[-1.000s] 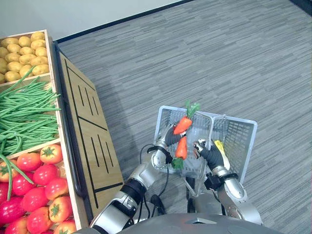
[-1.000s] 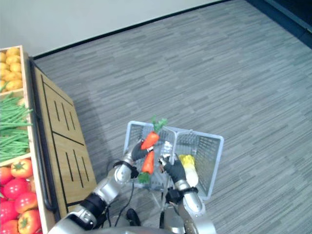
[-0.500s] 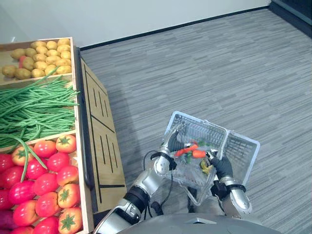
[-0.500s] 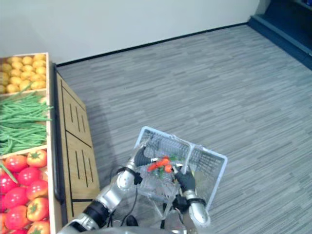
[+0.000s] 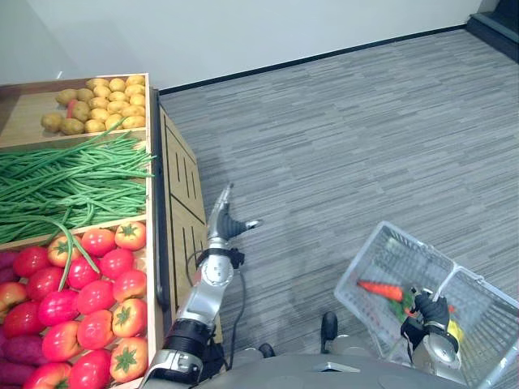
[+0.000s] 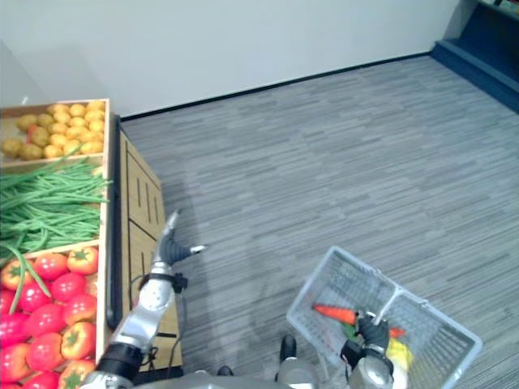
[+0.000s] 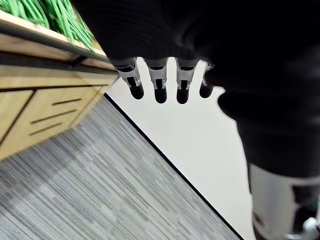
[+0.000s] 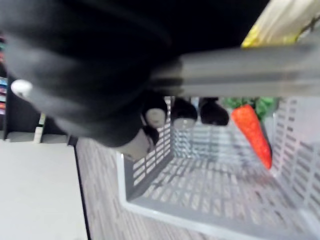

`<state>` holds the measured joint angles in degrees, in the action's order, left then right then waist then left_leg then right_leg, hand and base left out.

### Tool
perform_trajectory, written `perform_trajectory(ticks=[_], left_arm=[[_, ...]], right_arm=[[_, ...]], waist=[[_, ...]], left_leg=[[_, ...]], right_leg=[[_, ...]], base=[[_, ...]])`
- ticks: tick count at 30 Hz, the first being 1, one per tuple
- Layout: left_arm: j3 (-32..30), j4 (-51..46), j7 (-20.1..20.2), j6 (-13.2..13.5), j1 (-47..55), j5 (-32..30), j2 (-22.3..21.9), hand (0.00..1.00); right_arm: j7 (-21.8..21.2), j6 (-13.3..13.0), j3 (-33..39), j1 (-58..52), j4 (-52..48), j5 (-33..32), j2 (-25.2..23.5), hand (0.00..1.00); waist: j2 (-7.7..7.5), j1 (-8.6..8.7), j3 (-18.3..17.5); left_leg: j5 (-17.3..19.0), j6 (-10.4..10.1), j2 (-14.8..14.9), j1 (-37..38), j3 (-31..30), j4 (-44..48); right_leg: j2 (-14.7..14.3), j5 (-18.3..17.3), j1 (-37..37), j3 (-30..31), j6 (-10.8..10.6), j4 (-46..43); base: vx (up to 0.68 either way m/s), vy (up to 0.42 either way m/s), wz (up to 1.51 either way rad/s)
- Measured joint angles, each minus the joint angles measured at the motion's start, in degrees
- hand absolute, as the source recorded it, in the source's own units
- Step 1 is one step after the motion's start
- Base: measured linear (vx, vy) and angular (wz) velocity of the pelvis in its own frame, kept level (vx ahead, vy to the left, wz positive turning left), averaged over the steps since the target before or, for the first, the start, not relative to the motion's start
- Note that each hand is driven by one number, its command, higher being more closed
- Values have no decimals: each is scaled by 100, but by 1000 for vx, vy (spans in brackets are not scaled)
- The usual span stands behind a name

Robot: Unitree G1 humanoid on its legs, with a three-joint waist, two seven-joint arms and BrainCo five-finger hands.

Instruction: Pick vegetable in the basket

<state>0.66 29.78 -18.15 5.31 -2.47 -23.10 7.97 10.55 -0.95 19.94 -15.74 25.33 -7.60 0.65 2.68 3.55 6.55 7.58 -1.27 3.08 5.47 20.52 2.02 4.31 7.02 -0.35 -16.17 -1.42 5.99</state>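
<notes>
Carrot (image 5: 379,288) lying in basket (image 5: 358,255); right hand (image 5: 430,309) curled round handle (image 8: 240,70); left hand (image 5: 225,224) fingers spread, beside stand (image 5: 174,186).

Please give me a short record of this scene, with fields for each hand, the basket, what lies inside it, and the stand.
left hand: open, fingers straight, raised beside the wooden stand, holding nothing
right hand: fingers curled round the basket handle
basket: pale grey, at the robot's right, above the floor
inside basket: a carrot and something yellow
stand compartments: potatoes, green beans, tomatoes
</notes>
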Motion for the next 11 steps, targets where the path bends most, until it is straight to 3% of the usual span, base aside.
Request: perform_trajectory(ticks=[6,11], left_arm=[[-337,2217,240,-233,291,0,-29,0],[-631,2805,687,-377,725,-76,-33,0]], right_arm=[[86,16,197,280,696,231,19,100],[83,65,213,408,776,582,57,100]], waist=[[-42,0,24],[-79,-20,47]], left_leg=[[33,-49,2,165,53,-28],[53,-79,2,198,97,-61]], right_leg=[[-9,-57,123,21,-63,1],[-19,-81,118,58,-73,1]], base=[[21,25,-3],[13,20,-4]])
